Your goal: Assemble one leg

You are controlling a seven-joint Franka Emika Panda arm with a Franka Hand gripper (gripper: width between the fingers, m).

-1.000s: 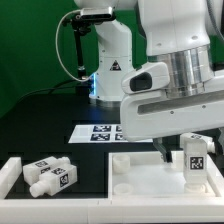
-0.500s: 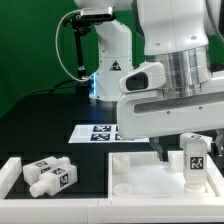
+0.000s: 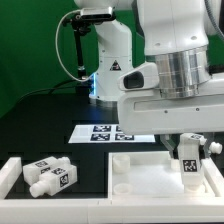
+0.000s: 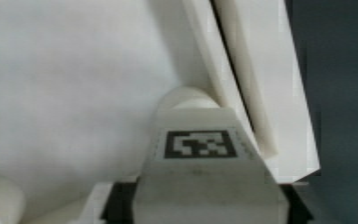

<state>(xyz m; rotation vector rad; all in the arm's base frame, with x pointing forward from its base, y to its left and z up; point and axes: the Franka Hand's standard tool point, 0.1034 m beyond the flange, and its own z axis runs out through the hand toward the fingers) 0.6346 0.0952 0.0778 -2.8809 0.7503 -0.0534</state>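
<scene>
My gripper (image 3: pixel 187 150) is shut on a white leg (image 3: pixel 189 161) with a square tag marker and holds it upright over the near right part of the white tabletop (image 3: pixel 150 176). In the wrist view the leg (image 4: pixel 201 160) fills the space between my fingers and points down at a corner socket (image 4: pixel 199 98) of the tabletop (image 4: pixel 69 90). Two more white legs (image 3: pixel 50 175) with tag markers lie at the exterior view's near left.
The marker board (image 3: pixel 100 133) lies on the black table behind the tabletop. A white tray edge (image 3: pixel 12 170) borders the loose legs at the near left. The arm's base (image 3: pixel 108 60) stands at the back.
My gripper with the leg has shifted slightly toward the exterior view's left. The loose legs have not moved.
</scene>
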